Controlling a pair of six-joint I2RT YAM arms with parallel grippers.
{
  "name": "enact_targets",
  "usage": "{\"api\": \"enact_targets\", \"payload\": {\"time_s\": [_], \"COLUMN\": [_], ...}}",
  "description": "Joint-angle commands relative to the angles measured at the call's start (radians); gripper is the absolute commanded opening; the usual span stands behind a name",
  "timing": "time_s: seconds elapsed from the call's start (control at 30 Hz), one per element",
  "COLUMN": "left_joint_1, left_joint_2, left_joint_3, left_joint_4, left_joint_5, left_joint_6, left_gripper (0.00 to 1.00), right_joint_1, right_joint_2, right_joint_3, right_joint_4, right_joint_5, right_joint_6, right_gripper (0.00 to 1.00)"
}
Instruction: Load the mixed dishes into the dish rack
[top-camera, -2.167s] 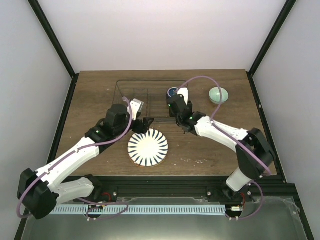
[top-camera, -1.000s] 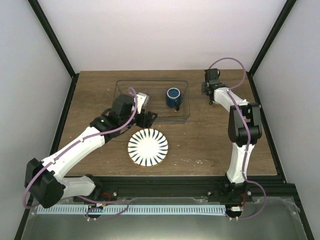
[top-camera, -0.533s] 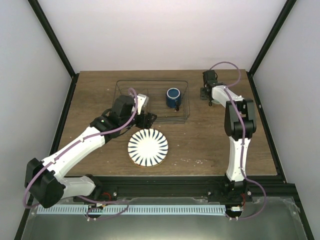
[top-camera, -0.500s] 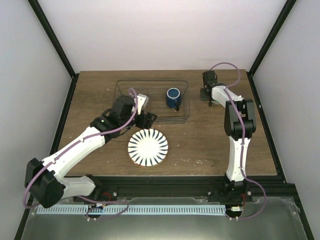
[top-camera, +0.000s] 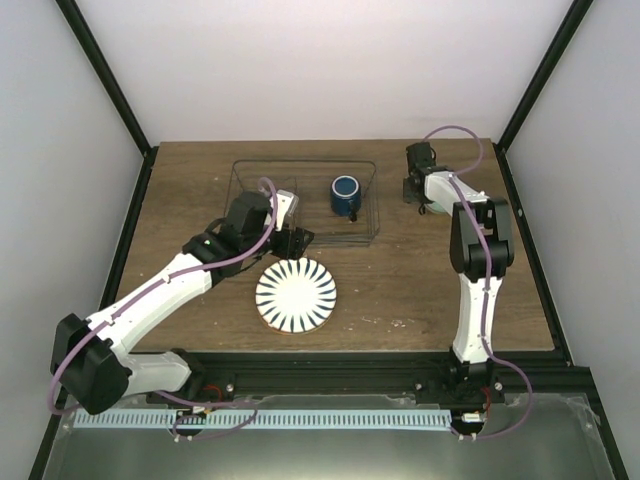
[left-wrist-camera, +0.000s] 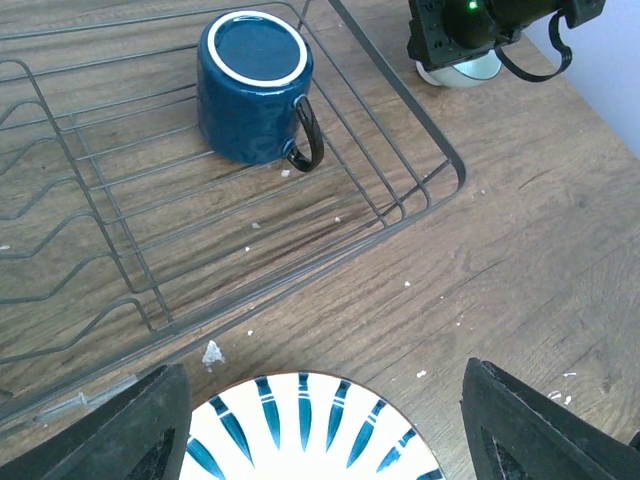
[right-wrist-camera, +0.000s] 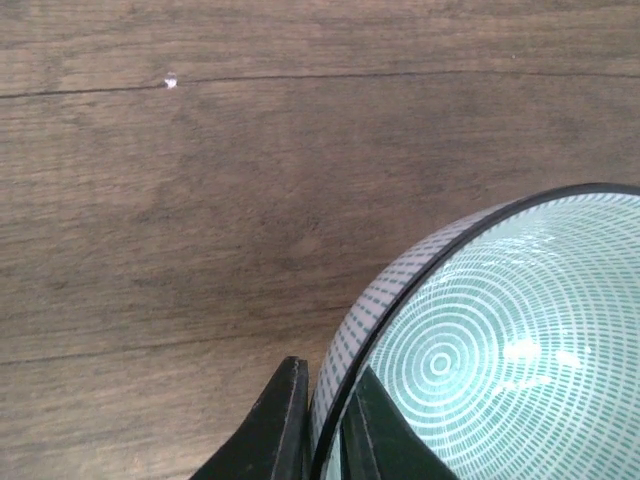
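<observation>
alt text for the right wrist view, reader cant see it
The right gripper pinches the rim of a small pale mint-green bowl with a fine ringed pattern, gripping it inside and outside. The bowl fills the lower right, brown wooden table behind it.

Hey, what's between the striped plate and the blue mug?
Only a strip of table, bare but for crumbs, and the near wire wall of the dish rack; the left wrist view shows it.

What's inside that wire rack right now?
Only a blue mug stands in the rack. The left arm hides the rack's near-left corner, so anything there cannot be seen.
</observation>
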Motion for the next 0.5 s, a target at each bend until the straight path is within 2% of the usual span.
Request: {"api": "enact_targets", "payload": {"time_s": [0.0, 0.1, 0.27, 0.47], "left_joint_1": [0.007, 0.022, 0.058, 0.064], "left_joint_2": [-0.015, 0.0, 0.045, 0.062], "left_joint_3": [-0.028, -0.067, -0.123, -0.13], "left_joint_4": [0.047, 0.111, 0.239, 0.299], "left_joint_5": [0.044, 0.131, 0.282, 0.351], "left_joint_6": [-0.01, -0.03, -0.096, -0.103], "left_gripper": [0.75, 0.75, 0.75, 0.74], "right_joint_1": [-0.033, -0.101, -0.169, -0.188], "right_joint_2": [-0.099, -0.206, -0.422, -0.611], "right_joint_3": [-0.019, -0.1, -0.228, -0.294], "right_joint_4": [-0.025, 0.027, 0.107, 0.14], "right_joint_5": [-0.032, -0.222, -0.417, -0.665], "right_joint_6": [0.011, 0.035, 0.035, 0.034], "right_gripper": [0.01, 0.01, 0.01, 0.01]}}
